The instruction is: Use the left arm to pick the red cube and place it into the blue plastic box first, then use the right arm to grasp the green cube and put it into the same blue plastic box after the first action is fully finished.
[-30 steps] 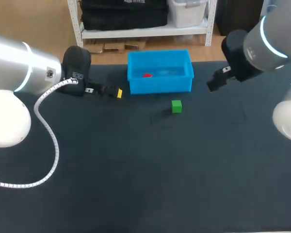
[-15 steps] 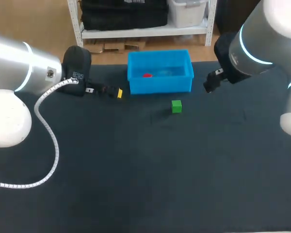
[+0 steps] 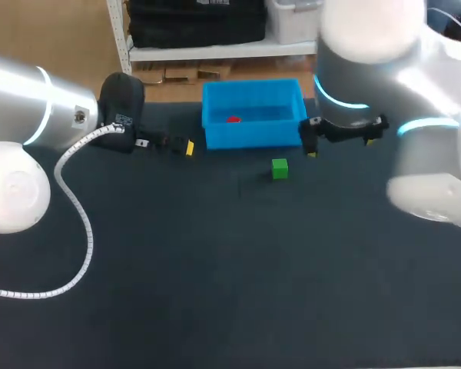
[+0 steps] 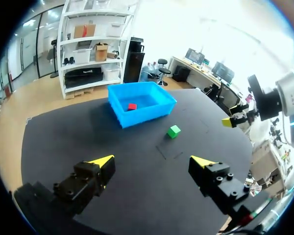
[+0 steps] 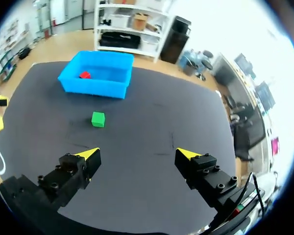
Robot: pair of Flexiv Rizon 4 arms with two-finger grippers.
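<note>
The red cube (image 3: 232,119) lies inside the blue plastic box (image 3: 253,135) at the table's back. The green cube (image 3: 280,168) sits on the dark table just in front of the box. My left gripper (image 3: 186,146) rests beside the box's left end, open and empty. My right gripper (image 3: 313,147) hangs by the box's right front corner, a little right of the green cube. In the left wrist view the left gripper (image 4: 152,161) stands open, with the box (image 4: 147,115), red cube (image 4: 132,106) and green cube (image 4: 174,130) far ahead. The open right gripper (image 5: 137,154) has the green cube (image 5: 98,119) ahead of it, before the box (image 5: 90,88) and red cube (image 5: 84,75).
A white coiled cable (image 3: 75,231) loops from my left arm across the table's left side. The dark table (image 3: 230,292) stretches wide in front of the cubes. My right arm's large body (image 3: 369,69) overhangs the back right.
My right arm has shifted a little, turning its gripper close to the box's right end. The left arm and both cubes have not moved.
</note>
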